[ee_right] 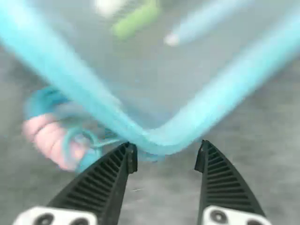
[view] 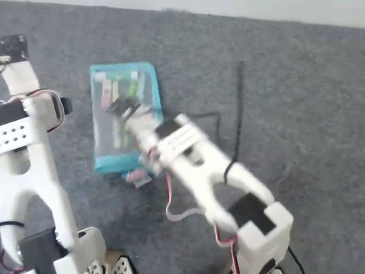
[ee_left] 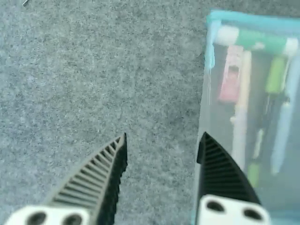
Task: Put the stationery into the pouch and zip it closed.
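On the left, the left pincer point(ee_left: 164, 137) hangs with its jaws spread and nothing between them, over bare bench point(ee_left: 93, 70), just beside the left long edge of the pouch point(view: 110, 141). The pouch lies flat in the middle of the scene, its long axis running from near to far. The stationery point(ee_left: 276, 75) lies inside it, lengthwise under the clear face.

Further right, the right pincer point(ee_right: 167, 144) is also parted and empty. Its tips sit right at the pouch's near corner. A pink pull tag point(ee_right: 47, 138) on a turquoise loop lies just off that corner, outside the jaws rather than between them.

We judge that only the zipping is left, and that it falls to the right arm, which is much the nearer to the tag. The motion blur is heavy, so we cannot tell how far the zip is drawn. The pincer would need to shift sideways onto the tag.
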Action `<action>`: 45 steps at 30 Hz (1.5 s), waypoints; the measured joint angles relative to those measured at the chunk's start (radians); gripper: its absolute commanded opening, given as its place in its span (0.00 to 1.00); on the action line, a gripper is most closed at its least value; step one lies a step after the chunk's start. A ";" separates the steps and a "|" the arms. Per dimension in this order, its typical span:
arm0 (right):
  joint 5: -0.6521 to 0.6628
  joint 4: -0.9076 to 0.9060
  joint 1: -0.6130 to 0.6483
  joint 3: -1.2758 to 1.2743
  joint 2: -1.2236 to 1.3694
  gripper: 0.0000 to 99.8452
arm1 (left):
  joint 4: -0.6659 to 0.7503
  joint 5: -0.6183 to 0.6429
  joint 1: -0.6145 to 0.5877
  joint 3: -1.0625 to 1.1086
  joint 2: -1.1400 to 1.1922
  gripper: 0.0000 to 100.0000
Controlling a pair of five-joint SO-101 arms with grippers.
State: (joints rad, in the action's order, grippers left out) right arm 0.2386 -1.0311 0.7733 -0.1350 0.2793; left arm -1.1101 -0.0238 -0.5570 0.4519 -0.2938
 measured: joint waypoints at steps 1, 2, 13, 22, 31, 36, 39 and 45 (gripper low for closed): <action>0.002 -0.005 -0.038 0.044 0.018 0.22 | 0.000 0.000 -0.002 0.000 0.000 0.23; 0.005 -0.006 -0.077 0.087 0.037 0.22 | 0.000 0.000 -0.002 0.000 0.000 0.23; 0.017 -0.140 -0.308 0.450 0.150 0.27 | 0.000 0.002 0.035 0.000 0.000 0.23; -0.195 -0.242 -0.307 0.307 -0.012 0.29 | 0.000 0.000 0.038 0.000 0.000 0.23; -0.520 -0.052 -0.224 0.256 -0.023 0.29 | 0.000 0.000 0.038 0.000 0.000 0.23; -0.667 0.015 -0.226 0.315 0.095 0.29 | 0.000 0.000 0.038 0.015 0.000 0.23; -0.694 0.023 -0.226 0.376 0.189 0.29 | 0.000 0.000 0.038 0.015 0.000 0.23; -0.684 0.009 -0.227 0.466 0.341 0.22 | 0.000 0.000 0.038 0.015 0.000 0.23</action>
State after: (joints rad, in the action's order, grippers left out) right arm -0.4457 -1.0219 0.5462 0.3314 0.6199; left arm -1.1101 -0.0238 -0.5186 0.4672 -0.2938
